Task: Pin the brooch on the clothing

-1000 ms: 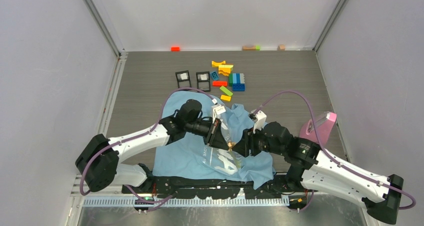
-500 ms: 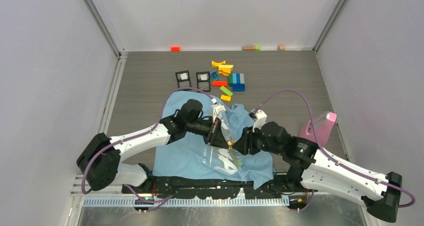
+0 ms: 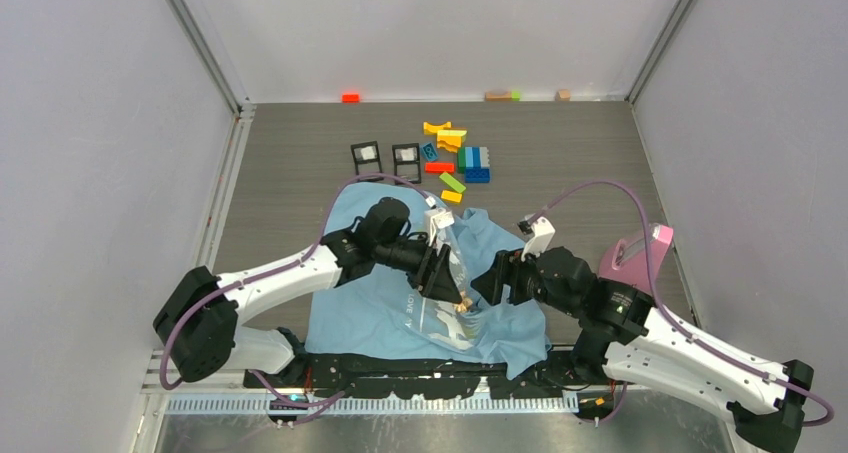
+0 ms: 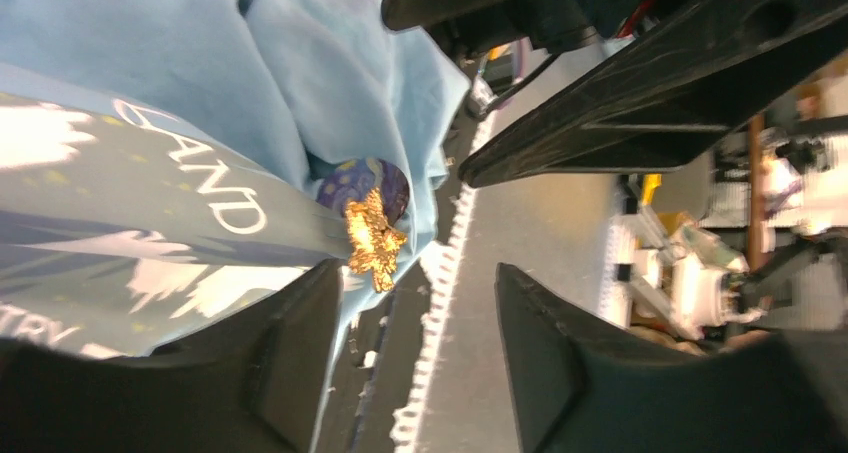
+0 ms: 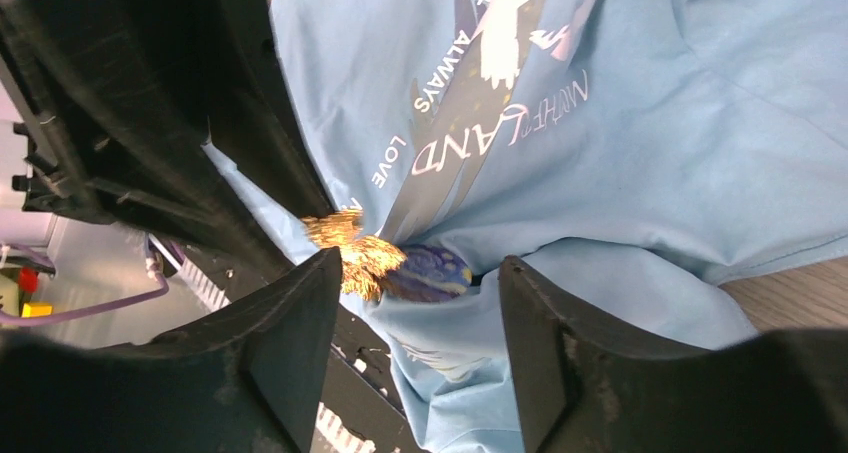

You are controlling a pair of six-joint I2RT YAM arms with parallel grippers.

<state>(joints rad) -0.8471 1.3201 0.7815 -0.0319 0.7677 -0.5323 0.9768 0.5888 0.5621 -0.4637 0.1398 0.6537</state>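
Observation:
The clothing (image 3: 370, 303), a light blue T-shirt with white lettering, lies crumpled at the table's near edge. The brooch (image 3: 463, 303) shows as a small gold flower-like ornament with a dark blue round part. It sits on a raised fold of the clothing (image 4: 150, 73) in both wrist views. My left gripper (image 3: 452, 285) stands open, and the brooch (image 4: 375, 238) lies just beyond its left fingertip, outside the jaws (image 4: 418, 273). My right gripper (image 3: 490, 278) is open too (image 5: 420, 263), facing the brooch (image 5: 360, 253) from the right with nothing between its fingers.
Coloured toy blocks (image 3: 455, 158) lie scattered behind the shirt, with two small black frames (image 3: 367, 156) to their left. A pink object (image 3: 640, 253) stands at the right beside my right arm. Small blocks (image 3: 350, 97) line the back wall.
Both grippers have opened. The left let go of the shirt fold by the brooch. The right arm has moved slightly to the right, still close to the left gripper.

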